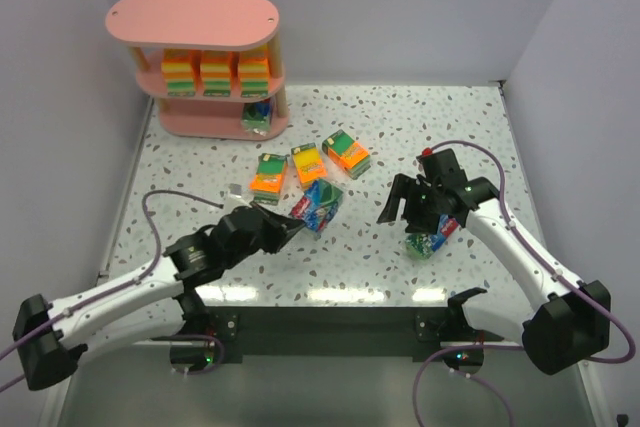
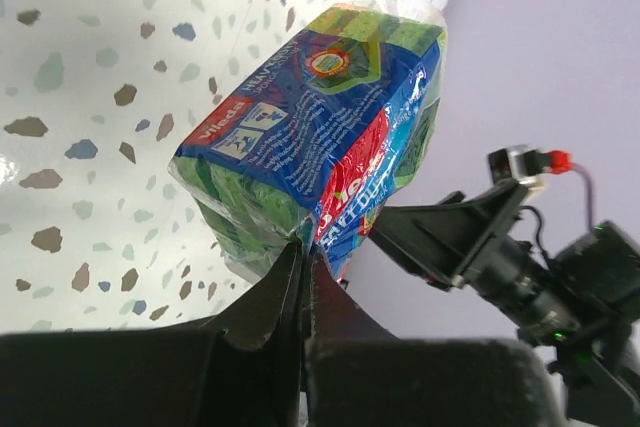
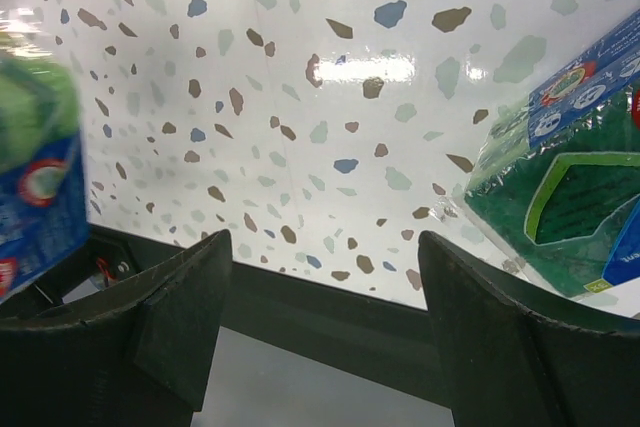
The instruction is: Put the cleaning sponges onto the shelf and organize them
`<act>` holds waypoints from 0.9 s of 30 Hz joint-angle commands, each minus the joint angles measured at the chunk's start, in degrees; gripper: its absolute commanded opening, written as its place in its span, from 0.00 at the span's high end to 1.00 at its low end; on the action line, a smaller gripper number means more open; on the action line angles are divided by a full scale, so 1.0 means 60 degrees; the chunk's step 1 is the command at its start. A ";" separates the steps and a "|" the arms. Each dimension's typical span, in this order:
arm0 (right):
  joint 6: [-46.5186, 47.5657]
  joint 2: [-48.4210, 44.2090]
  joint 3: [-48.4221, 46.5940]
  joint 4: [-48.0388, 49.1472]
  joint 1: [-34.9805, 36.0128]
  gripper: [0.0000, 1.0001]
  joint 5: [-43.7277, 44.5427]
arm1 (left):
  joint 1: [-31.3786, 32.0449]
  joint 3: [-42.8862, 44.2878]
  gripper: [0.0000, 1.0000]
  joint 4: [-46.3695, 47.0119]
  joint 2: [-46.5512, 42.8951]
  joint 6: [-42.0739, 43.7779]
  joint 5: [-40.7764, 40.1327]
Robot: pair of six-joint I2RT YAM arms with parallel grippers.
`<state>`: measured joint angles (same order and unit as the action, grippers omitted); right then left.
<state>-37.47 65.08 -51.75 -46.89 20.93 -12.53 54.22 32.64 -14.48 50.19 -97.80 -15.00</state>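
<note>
from above: the shelf [image 1: 195, 19] stands at the table's [image 1: 440, 127] far left. three orange packs [image 1: 215, 73] line its middle tier and one blue-green pack [image 1: 257, 115] sits on the bottom tier. three more orange packs lie in a row mid-table. just below them the left gripper [image 1: 296, 228] touches a blue pack [image 1: 320, 203]. the right gripper [image 1: 405, 209] hangs above a green pack [image 1: 430, 240]. nine packs in all.

left wrist: the fingers [image 2: 255, 312] are pinched together on the blue pack's wrapper seam.

right wrist: the two fingers [image 3: 185, 297] stand wide apart with nothing between them. the green pack lies just outside the right one. a blurred blue shape [image 3: 30, 167] at the left edge is perhaps the blue pack.
</note>
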 commanded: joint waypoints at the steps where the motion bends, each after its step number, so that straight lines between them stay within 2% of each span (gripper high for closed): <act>1: 0.0108 -0.0080 -0.0223 0.0008 -0.0031 0.21 0.0039 | -0.0056 -0.0036 1.00 -0.2138 -0.1244 0.0128 -0.1453; 4: 0.0195 0.0081 -0.0238 0.0037 -0.0031 0.21 0.0009 | -0.0216 0.0330 1.00 -0.4013 -0.1904 -0.0194 -0.2214; 6: 0.0210 0.0154 -0.0238 0.0081 -0.0031 0.21 -0.0064 | -0.0553 0.0171 1.00 -0.4224 -0.2533 0.0314 -0.2524; 7: 0.0239 0.0169 -0.0238 0.0110 -0.0031 0.22 -0.0079 | -0.1338 0.0010 1.00 -0.3251 -0.2913 0.1478 -0.1828; 9: 0.0254 0.0227 -0.0267 0.0111 -0.0016 0.22 -0.0093 | -0.2584 -0.0531 1.00 -0.2075 -0.2888 0.2540 -0.0247; 10: 0.0283 0.0257 -0.0296 0.0125 -0.0031 0.22 -0.0093 | -0.3910 -0.0736 1.00 -0.0880 -0.2409 0.3313 0.1734; 11: 0.0284 0.0272 -0.0311 0.0125 -0.0016 0.22 -0.0108 | -0.4431 -0.0999 1.00 -0.0418 -0.2085 0.3568 0.2450; 12: 0.0298 0.0301 -0.0326 0.0125 -0.0031 0.22 -0.0094 | -0.4755 -0.0915 1.00 -0.0167 -0.1777 0.3802 0.2921; 14: 0.0371 0.0316 -0.0457 -0.0021 -0.0031 0.22 -0.0050 | -0.5225 -0.0158 1.00 -0.0106 -0.1263 0.4534 0.2882; 15: 0.0401 0.0301 -0.0487 -0.0065 -0.0031 0.22 0.0023 | -0.5894 0.0094 1.00 -0.0135 -0.1102 0.4784 0.2998; 17: 0.0386 0.0184 -0.0487 -0.0051 -0.0031 0.22 0.0067 | -0.6994 0.0490 1.00 -0.0063 -0.0618 0.5487 0.4093; 18: 0.0372 0.0169 -0.0487 -0.0036 -0.0031 0.22 0.0082 | -0.8262 0.0463 1.00 0.0083 -0.0501 0.5663 0.4561; 19: 0.0372 0.0198 -0.0516 -0.0065 -0.0031 0.22 0.0082 | -0.8941 0.0318 1.00 0.0432 -0.0326 0.5941 0.5523; 21: 0.0415 0.0213 -0.0560 -0.0123 -0.0031 0.22 0.0111 | -1.0695 0.0360 1.00 0.0596 -0.0149 0.6264 0.6218; 24: 0.0430 0.0257 -0.0589 -0.0124 -0.0045 0.22 0.0170 | -1.2164 0.0769 1.00 0.0363 0.0393 0.6982 0.7054; 27: 0.0459 0.0359 -0.0662 -0.0139 -0.0046 0.22 0.0243 | -1.2930 0.0902 1.00 0.0566 0.0993 0.7276 0.7510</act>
<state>-35.75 67.00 -52.86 -46.94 20.91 -12.45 -19.64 35.48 -15.22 54.26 -59.88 21.10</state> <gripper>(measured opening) 0.782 0.020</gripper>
